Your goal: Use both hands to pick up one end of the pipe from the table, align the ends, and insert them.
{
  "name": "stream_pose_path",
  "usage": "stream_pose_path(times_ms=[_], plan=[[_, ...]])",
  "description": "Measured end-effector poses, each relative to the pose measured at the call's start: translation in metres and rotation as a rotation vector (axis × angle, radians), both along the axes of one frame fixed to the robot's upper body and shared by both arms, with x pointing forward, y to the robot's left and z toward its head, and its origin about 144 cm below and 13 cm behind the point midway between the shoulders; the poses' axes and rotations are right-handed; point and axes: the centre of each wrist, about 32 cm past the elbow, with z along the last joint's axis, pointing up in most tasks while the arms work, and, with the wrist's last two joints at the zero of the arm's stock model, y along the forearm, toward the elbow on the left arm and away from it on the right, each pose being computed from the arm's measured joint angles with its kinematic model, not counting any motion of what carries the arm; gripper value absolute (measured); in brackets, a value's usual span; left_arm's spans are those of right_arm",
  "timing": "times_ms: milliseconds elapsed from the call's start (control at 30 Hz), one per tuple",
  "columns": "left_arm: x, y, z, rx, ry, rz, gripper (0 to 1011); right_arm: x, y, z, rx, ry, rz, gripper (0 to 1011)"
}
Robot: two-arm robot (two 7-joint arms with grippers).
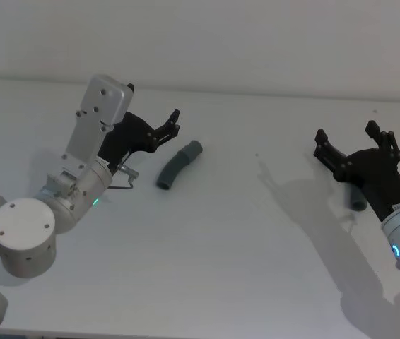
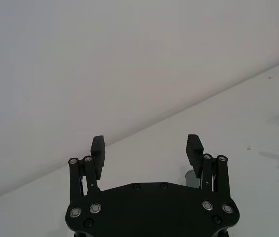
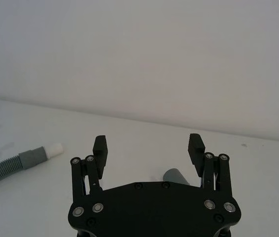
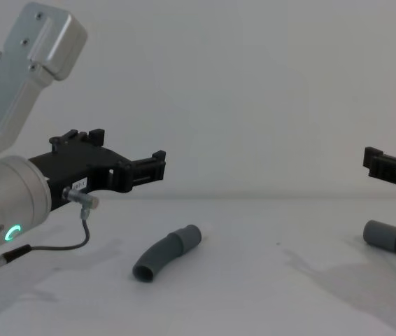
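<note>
Head: black plastic left gripper (image 1: 174,121) open, just left of the curved dark-grey ribbed hose piece (image 1: 179,164) on the white matt table (image 1: 242,254). Black right gripper (image 1: 346,132) open over the second grey hose piece (image 1: 356,201), far right.
Wrists: both jaws spread, empty. Right wrist shows a white tube stub (image 3: 54,148) on a smooth grey cuff.
Chest: the pieces lie flat, well apart.

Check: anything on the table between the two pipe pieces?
No. In the head view bare table separates left pipe piece and right pipe piece under the open right gripper; only shadows cross it.

Reaches forward with the left hand (image 1: 174,122), fingers (image 1: 174,115) spread wide — silver forearm (image 1: 97,123) angled steeply up behind, green ring (image 1: 95,203) lit. Holds the right hand (image 1: 346,134) out at the right, fingers equally apart.
</note>
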Motion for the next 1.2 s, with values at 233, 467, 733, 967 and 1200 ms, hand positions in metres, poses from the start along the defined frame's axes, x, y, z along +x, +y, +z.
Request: stream_pose_path(times_ms=[233,467,733,967,1200], plan=[[0.0,0.0,0.0,0.0,0.0,0.0,1002,0.0,0.0,0.0,0.0,0.0,0.0,1000],[0.0,0.0,0.0,0.0,0.0,0.0,1002,0.0,0.0,0.0,0.0,0.0,0.0,1000],[0.0,0.0,0.0,0.0,0.0,0.0,1002,0.0,0.0,0.0,0.0,0.0,0.0,1000],[0.0,0.0,0.0,0.0,0.0,0.0,1002,0.0,0.0,0.0,0.0,0.0,0.0,1000],[0.0,0.0,0.0,0.0,0.0,0.0,1002,0.0,0.0,0.0,0.0,0.0,0.0,1000]])
